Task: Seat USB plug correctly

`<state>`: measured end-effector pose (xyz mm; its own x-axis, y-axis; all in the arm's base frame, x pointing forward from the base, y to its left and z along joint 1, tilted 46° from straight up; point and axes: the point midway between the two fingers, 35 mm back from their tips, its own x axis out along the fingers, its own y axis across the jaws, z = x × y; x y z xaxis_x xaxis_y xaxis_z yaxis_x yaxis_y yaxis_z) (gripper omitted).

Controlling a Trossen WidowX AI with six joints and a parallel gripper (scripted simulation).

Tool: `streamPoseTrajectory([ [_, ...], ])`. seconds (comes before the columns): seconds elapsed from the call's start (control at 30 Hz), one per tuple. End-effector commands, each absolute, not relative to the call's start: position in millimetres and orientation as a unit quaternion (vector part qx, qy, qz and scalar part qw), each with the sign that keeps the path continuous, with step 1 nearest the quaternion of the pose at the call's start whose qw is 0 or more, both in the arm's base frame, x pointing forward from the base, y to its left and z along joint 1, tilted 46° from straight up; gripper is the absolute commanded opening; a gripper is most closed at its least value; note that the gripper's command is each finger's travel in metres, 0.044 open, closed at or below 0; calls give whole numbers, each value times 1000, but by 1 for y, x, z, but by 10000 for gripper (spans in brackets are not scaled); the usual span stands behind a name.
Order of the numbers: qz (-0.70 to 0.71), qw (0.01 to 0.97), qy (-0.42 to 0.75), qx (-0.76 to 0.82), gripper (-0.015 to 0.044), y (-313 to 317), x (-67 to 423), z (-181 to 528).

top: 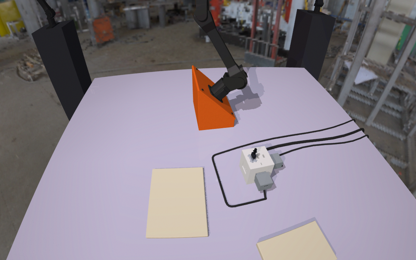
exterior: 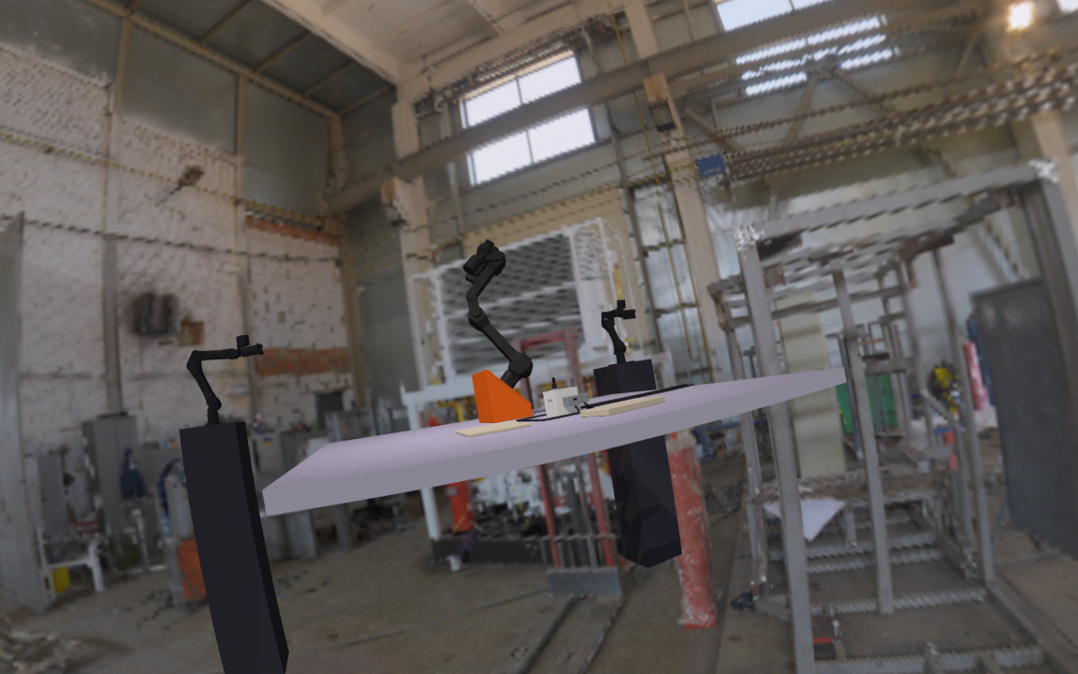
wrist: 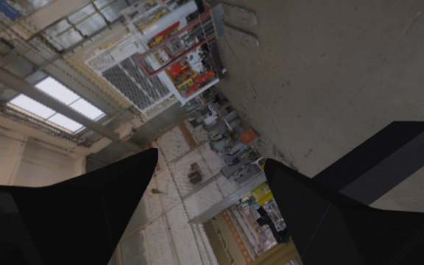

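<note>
The white power cube (top: 255,164) (exterior: 559,402) stands right of the table's middle. A small black USB plug (top: 254,154) sticks up from the socket on its top, leaning slightly and only partway in. My gripper (wrist: 213,158) (exterior: 486,249) is open and empty. It is raised high above the back of the table, far from the cube, and is out of frame in the top view. The wrist view shows only the two dark fingers wide apart against the hall; neither cube nor plug shows there.
The arm rises from an orange wedge base (top: 211,109) (exterior: 497,399). Two grey plugs (top: 263,181) (top: 277,159) sit in the cube's sides, with black cables (top: 217,174) running off the right edge. Two cream mats (top: 177,202) (top: 297,242) lie in front. Black pillars (top: 60,64) (top: 309,38) stand behind the table.
</note>
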<state>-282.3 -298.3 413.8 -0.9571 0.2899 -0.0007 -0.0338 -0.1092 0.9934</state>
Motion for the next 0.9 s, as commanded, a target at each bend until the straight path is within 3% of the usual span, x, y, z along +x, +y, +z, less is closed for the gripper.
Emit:
streamPoseTrajectory([
  [0.0, 732, 104, 666, 95, 426, -299, -282, 414],
  [0.1, 581, 66, 802, 126, 440, -260, -291, 461],
  [0.3, 421, -3, 894, 154, 440, -213, -284, 513],
  [0.6, 163, -120, 954, 222, 440, -109, -249, 590],
  [0.87, -9, -234, 928, 289, 440, -13, -198, 629],
])
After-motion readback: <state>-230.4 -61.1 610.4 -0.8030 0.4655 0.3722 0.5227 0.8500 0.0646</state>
